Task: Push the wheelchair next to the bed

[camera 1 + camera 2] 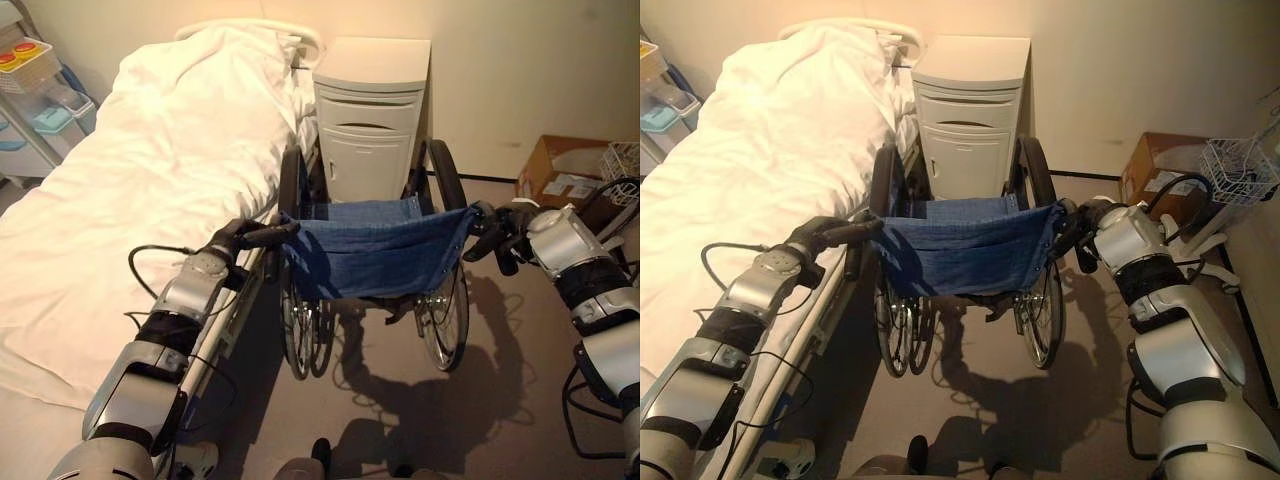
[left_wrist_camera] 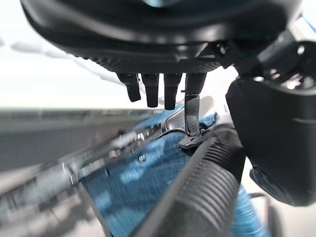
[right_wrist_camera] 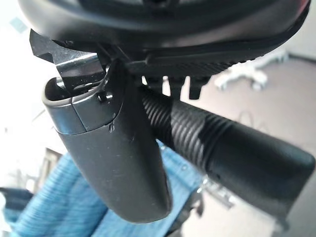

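Wheelchair (image 1: 375, 250) handles within fingers (image 2: 150, 91) (both).

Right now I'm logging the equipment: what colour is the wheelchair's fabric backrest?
Blue, denim-like. The backrest shows best in the left eye view.

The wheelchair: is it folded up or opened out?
Opened out. The wheelchair's blue back cloth hangs spread between its handles, wheels set apart.
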### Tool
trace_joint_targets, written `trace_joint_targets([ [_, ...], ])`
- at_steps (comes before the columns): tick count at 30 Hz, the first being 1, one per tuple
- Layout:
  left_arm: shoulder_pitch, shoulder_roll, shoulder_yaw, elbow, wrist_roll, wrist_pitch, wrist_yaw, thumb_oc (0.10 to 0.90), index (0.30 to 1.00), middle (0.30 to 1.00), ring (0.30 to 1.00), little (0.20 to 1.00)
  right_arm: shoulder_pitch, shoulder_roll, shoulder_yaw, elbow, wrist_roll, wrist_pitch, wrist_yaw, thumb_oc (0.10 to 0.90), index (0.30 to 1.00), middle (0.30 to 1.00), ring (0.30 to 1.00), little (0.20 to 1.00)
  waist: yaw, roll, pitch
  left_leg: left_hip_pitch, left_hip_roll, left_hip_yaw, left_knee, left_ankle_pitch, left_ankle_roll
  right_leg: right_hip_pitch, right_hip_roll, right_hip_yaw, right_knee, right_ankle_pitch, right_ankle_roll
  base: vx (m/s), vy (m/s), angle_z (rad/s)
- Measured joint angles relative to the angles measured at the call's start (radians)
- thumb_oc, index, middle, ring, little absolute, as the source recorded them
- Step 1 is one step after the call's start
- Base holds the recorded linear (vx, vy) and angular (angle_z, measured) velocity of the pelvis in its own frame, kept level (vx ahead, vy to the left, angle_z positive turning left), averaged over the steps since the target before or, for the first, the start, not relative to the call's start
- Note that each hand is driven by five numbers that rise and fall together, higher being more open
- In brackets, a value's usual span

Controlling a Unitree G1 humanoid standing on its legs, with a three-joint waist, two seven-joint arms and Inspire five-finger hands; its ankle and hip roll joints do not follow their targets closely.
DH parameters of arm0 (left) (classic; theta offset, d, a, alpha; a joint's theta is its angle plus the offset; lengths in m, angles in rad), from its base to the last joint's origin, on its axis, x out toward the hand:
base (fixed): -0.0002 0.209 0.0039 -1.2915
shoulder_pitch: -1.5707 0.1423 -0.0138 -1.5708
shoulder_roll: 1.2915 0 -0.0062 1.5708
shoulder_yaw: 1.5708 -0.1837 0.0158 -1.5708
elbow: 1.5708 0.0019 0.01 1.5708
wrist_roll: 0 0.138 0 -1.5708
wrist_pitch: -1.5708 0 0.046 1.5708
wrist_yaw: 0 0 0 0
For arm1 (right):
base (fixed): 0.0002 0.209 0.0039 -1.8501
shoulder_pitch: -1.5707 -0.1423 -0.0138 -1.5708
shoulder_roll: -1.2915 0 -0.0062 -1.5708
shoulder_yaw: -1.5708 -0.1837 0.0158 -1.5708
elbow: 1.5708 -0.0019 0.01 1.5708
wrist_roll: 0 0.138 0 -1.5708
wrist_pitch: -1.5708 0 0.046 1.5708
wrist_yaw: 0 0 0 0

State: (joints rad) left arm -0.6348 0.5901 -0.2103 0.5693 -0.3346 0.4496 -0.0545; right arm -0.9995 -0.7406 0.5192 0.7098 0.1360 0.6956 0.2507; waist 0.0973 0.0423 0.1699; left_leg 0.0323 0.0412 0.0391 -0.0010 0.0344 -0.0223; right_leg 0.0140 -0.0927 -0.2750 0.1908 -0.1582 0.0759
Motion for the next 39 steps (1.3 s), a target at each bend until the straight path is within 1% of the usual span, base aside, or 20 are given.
trace_joint_targets([
  [1, 0.017, 0.003, 0.012, 0.000, -0.036, -0.002, -0.006, 0.800, 0.900, 0.900, 0.900, 0.900, 0.009, -0.005, -0.003, -0.010, 0.024, 0.000, -0.012, 0.800, 0.900, 0.900, 0.900, 0.900, 0.000, 0.000, 0.000, 0.002, 0.000, 0.001, -0.001, 0.000, 0.000, 0.001, 0.000, 0.001, -0.001, 0.000, 0.000, 0.01, 0.004, -0.05],
  [3, 0.091, 0.004, 0.048, -0.001, -0.178, -0.041, -0.032, 0.800, 0.900, 0.900, 0.900, 0.900, 0.056, -0.022, -0.039, -0.049, 0.112, -0.002, -0.068, 0.800, 0.900, 0.900, 0.900, 0.900, -0.001, 0.003, 0.004, 0.020, 0.000, 0.004, -0.010, 0.000, 0.000, 0.019, 0.001, 0.006, -0.013, 0.001, 0.001, 0.00, 0.000, 0.00],
  [4, 0.104, 0.003, 0.051, -0.001, -0.202, -0.049, -0.035, 0.800, 0.900, 0.900, 0.900, 0.900, 0.063, -0.024, -0.041, -0.051, 0.120, -0.006, -0.077, 0.800, 0.900, 0.900, 0.900, 0.900, -0.002, 0.003, 0.006, 0.023, 0.000, 0.004, -0.011, 0.000, 0.000, 0.022, 0.002, 0.006, -0.015, 0.001, 0.001, 0.00, 0.000, 0.00],
  [6, 0.149, 0.002, 0.076, 0.000, -0.303, -0.091, -0.062, 0.800, 0.900, 0.900, 0.900, 0.900, 0.082, -0.039, -0.079, -0.064, 0.190, -0.030, -0.099, 0.800, 0.900, 0.900, 0.900, 0.900, -0.003, 0.007, 0.017, 0.030, 0.001, 0.010, -0.016, 0.000, 0.000, 0.024, 0.003, 0.013, -0.017, 0.001, 0.002, 0.01, 0.005, -0.08],
  [7, 0.185, -0.004, 0.094, -0.001, -0.387, -0.116, -0.085, 0.800, 0.900, 0.900, 0.900, 0.900, 0.104, -0.047, -0.102, -0.069, 0.235, -0.068, -0.115, 0.800, 0.900, 0.900, 0.900, 0.900, -0.007, 0.007, 0.023, 0.030, 0.001, 0.016, -0.017, -0.001, 0.001, 0.024, 0.004, 0.017, -0.020, 0.002, 0.003, 0.00, 0.002, -0.08],
  [10, 0.258, -0.034, 0.131, 0.010, -0.542, -0.173, -0.150, 0.800, 0.900, 0.900, 0.900, 0.900, 0.158, -0.063, -0.149, -0.101, 0.353, -0.118, -0.134, 0.800, 0.900, 0.900, 0.900, 0.900, -0.020, 0.007, 0.024, 0.036, 0.000, 0.021, -0.030, -0.001, 0.001, 0.025, 0.005, 0.021, -0.031, 0.005, 0.006, 0.00, -0.002, -0.06],
  [11, 0.293, -0.047, 0.140, 0.026, -0.626, -0.194, -0.188, 0.800, 0.900, 0.900, 0.900, 0.900, 0.187, -0.067, -0.180, -0.103, 0.416, -0.146, -0.138, 0.800, 0.900, 0.900, 0.900, 0.900, -0.024, 0.006, 0.024, 0.039, 0.000, 0.024, -0.036, -0.001, 0.001, 0.025, 0.004, 0.023, -0.035, 0.005, 0.007, 0.00, -0.015, -0.08],
  [12, 0.317, -0.060, 0.141, 0.032, -0.707, -0.206, -0.222, 0.800, 0.900, 0.900, 0.900, 0.900, 0.210, -0.068, -0.203, -0.108, 0.472, -0.164, -0.140, 0.800, 0.900, 0.900, 0.900, 0.900, -0.026, 0.005, 0.025, 0.043, -0.001, 0.027, -0.043, -0.001, 0.001, 0.026, 0.005, 0.026, -0.039, 0.006, 0.009, 0.00, -0.019, -0.09],
  [14, 0.333, -0.075, 0.141, 0.050, -0.791, -0.211, -0.262, 0.800, 0.900, 0.900, 0.900, 0.900, 0.227, -0.073, -0.207, -0.110, 0.528, -0.185, -0.141, 0.800, 0.900, 0.900, 0.900, 0.900, -0.027, 0.001, 0.028, 0.051, -0.001, 0.034, -0.049, -0.001, 0.001, 0.032, 0.005, 0.026, -0.047, 0.007, 0.010, 0.01, -0.041, -0.08],
  [15, 0.335, -0.077, 0.141, 0.065, -0.837, -0.213, -0.289, 0.800, 0.900, 0.900, 0.900, 0.900, 0.245, -0.074, -0.227, -0.110, 0.574, -0.192, -0.141, 0.800, 0.900, 0.900, 0.900, 0.900, -0.027, -0.008, 0.033, 0.059, 0.000, 0.037, -0.054, -0.001, 0.001, 0.040, 0.007, 0.028, -0.053, 0.007, 0.010, 0.02, -0.052, -0.05],
  [16, 0.336, -0.077, 0.142, 0.071, -0.857, -0.215, -0.305, 0.800, 0.900, 0.900, 0.900, 0.900, 0.260, -0.075, -0.245, -0.109, 0.598, -0.198, -0.141, 0.800, 0.900, 0.900, 0.900, 0.900, -0.028, -0.013, 0.036, 0.063, 0.000, 0.040, -0.056, -0.001, 0.001, 0.044, 0.008, 0.027, -0.057, 0.007, 0.010, 0.02, -0.053, 0.00],
  [19, 0.358, -0.081, 0.167, 0.094, -0.921, -0.216, -0.362, 0.800, 0.900, 0.900, 0.900, 0.900, 0.326, -0.076, -0.363, -0.096, 0.750, -0.214, -0.140, 0.800, 0.900, 0.900, 0.900, 0.900, -0.028, -0.031, 0.047, 0.066, -0.002, 0.050, -0.057, -0.004, 0.006, 0.051, 0.008, 0.029, -0.068, 0.009, 0.012, 0.02, -0.034, -0.02],
  [22, 0.378, -0.105, 0.226, 0.184, -0.988, -0.217, -0.365, 0.800, 0.900, 0.900, 0.900, 0.900, 0.364, -0.097, -0.443, -0.058, 0.878, -0.222, -0.133, 0.800, 0.900, 0.900, 0.900, 0.900, -0.037, -0.036, 0.050, 0.078, -0.005, 0.052, -0.071, -0.005, 0.008, 0.057, 0.007, 0.040, -0.075, 0.011, 0.016, 0.03, -0.044, -0.05],
  [23, 0.407, -0.118, 0.260, 0.201, -1.022, -0.216, -0.365, 0.800, 0.900, 0.900, 0.900, 0.900, 0.389, -0.100, -0.480, -0.038, 0.934, -0.223, -0.112, 0.800, 0.900, 0.900, 0.900, 0.900, -0.040, -0.042, 0.053, 0.086, -0.006, 0.053, -0.075, -0.006, 0.009, 0.069, 0.007, 0.042, -0.089, 0.014, 0.019, 0.03, -0.048, -0.04],
  [25, 0.451, -0.134, 0.284, 0.211, -1.062, -0.217, -0.365, 0.800, 0.900, 0.900, 0.900, 0.900, 0.440, -0.103, -0.523, -0.036, 1.011, -0.222, -0.100, 0.800, 0.900, 0.900, 0.900, 0.900, -0.044, -0.049, 0.055, 0.094, -0.008, 0.053, -0.079, -0.008, 0.012, 0.080, 0.007, 0.041, -0.100, 0.016, 0.023, 0.03, -0.046, 0.03],
  [28, 0.493, -0.183, 0.319, 0.215, -1.103, -0.216, -0.365, 0.800, 0.900, 0.900, 0.900, 0.900, 0.497, -0.102, -0.600, 0.003, 1.065, -0.222, -0.092, 0.800, 0.900, 0.900, 0.900, 0.900, -0.038, -0.058, 0.056, 0.095, -0.012, 0.053, -0.079, -0.009, 0.013, 0.086, 0.004, 0.043, -0.104, 0.016, 0.023, 0.02, -0.048, 0.05],
  [30, 0.518, -0.224, 0.342, 0.216, -1.132, -0.217, -0.365, 0.800, 0.900, 0.900, 0.900, 0.900, 0.549, -0.095, -0.667, 0.077, 1.136, -0.220, -0.090, 0.800, 0.900, 0.900, 0.900, 0.900, -0.025, -0.072, 0.055, 0.096, -0.011, 0.053, -0.079, -0.009, 0.014, 0.086, 0.006, 0.044, -0.105, 0.016, 0.023, 0.02, -0.053, -0.02],
  [33, 0.544, -0.254, 0.347, 0.228, -1.134, -0.219, -0.365, 0.800, 0.900, 0.900, 0.900, 0.900, 0.589, -0.081, -0.698, 0.118, 1.211, -0.210, -0.089, 0.800, 0.900, 0.900, 0.900, 0.900, -0.028, -0.080, 0.054, 0.098, -0.010, 0.052, -0.079, -0.009, 0.014, 0.088, 0.007, 0.045, -0.104, 0.017, 0.024, 0.02, -0.042, -0.02],
  [35, 0.560, -0.282, 0.356, 0.237, -1.134, -0.219, -0.364, 0.800, 0.900, 0.900, 0.900, 0.900, 0.651, -0.035, -0.765, 0.122, 1.296, -0.201, -0.086, 0.800, 0.900, 0.900, 0.900, 0.900, -0.029, -0.087, 0.050, 0.102, -0.010, 0.052, -0.079, -0.009, 0.014, 0.091, 0.007, 0.046, -0.103, 0.017, 0.024, -0.01, -0.034, -0.02],
  [39, 0.582, -0.316, 0.354, 0.238, -1.130, -0.217, -0.362, 0.800, 0.900, 0.900, 0.900, 0.900, 0.710, 0.030, -0.786, 0.132, 1.277, -0.188, -0.082, 0.800, 0.900, 0.900, 0.900, 0.900, -0.028, -0.097, 0.045, 0.106, -0.010, 0.053, -0.078, -0.009, 0.014, 0.094, 0.007, 0.046, -0.101, 0.018, 0.024, -0.02, -0.015, 0.00],
])
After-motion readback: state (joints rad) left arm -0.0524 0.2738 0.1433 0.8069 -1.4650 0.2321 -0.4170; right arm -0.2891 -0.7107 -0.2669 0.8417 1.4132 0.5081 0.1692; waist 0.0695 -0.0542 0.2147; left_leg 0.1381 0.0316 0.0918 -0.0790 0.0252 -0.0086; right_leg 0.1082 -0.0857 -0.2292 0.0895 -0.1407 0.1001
